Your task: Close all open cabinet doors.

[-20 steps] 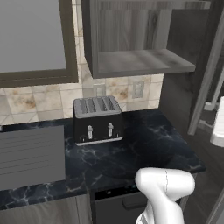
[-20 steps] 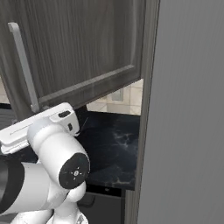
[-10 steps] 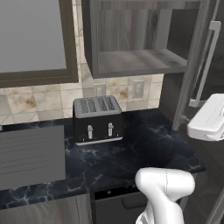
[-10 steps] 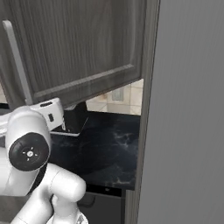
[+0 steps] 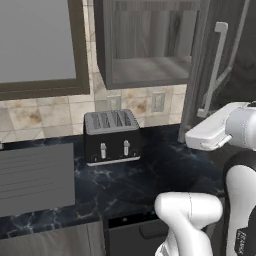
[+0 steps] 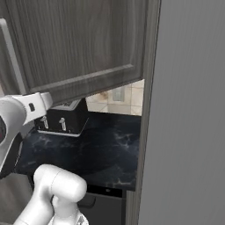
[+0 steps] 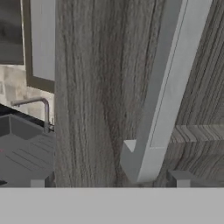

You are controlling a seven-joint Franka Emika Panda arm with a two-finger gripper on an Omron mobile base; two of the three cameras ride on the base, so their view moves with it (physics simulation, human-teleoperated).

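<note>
One cabinet door (image 5: 199, 75) stands open at the right of the wall cabinet (image 5: 150, 75), seen nearly edge-on with its silver bar handle (image 5: 215, 65). From the right base view its dark wood-grain panel (image 6: 83, 39) faces me, handle (image 6: 11, 57) at the left. My white arm (image 5: 212, 132) reaches to just below the handle's lower end. Close in the hand view, the door (image 7: 96, 87) and the handle (image 7: 162, 87) loom large. My gripper (image 7: 109, 181) is open, its fingertips (image 7: 180, 177) far apart, with the handle's lower end just above them.
A black toaster (image 5: 111, 136) sits on the dark marble counter (image 5: 150, 175) against the tiled wall. A grey ribbed slab (image 5: 35, 177) lies at the left, with a faucet (image 7: 37, 107) beyond. The tall grey fridge side (image 6: 189, 110) closes off the right.
My hand has swung left from the right edge to the door's handle. The door and its handle have shifted a little leftward, toward the cabinet.
</note>
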